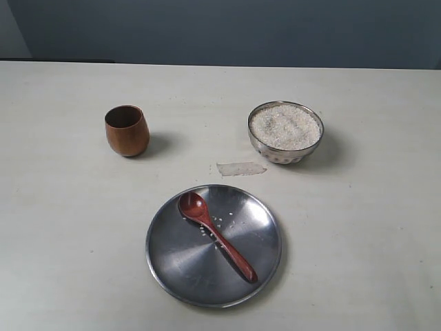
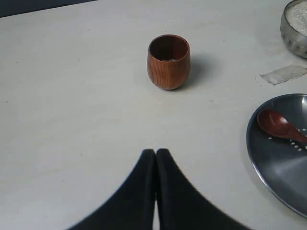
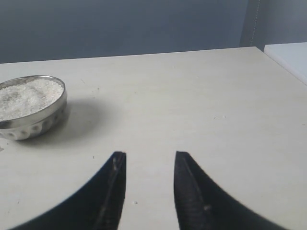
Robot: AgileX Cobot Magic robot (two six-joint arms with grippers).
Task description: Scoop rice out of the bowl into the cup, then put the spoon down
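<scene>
The brown wooden cup [image 1: 127, 129] stands upright at the left of the table; in the left wrist view the cup [image 2: 168, 61] shows a few pale grains inside. The steel bowl [image 1: 285, 132] at the right is heaped with white rice [image 1: 285, 127]. The reddish wooden spoon [image 1: 216, 235] lies on the flat steel plate [image 1: 262, 227] in front, head toward the cup, with a few stray grains beside it. Neither gripper shows in the exterior view. My left gripper [image 2: 156, 152] is shut and holds nothing, some way short of the cup. My right gripper [image 3: 150, 154] is open and empty, off to the side of the bowl [image 3: 29, 106].
A strip of clear tape [image 1: 240, 168] is stuck to the table between bowl and plate. The pale table's edge [image 3: 280, 60] and a white surface beyond show in the right wrist view. A dark wall runs along the table's back.
</scene>
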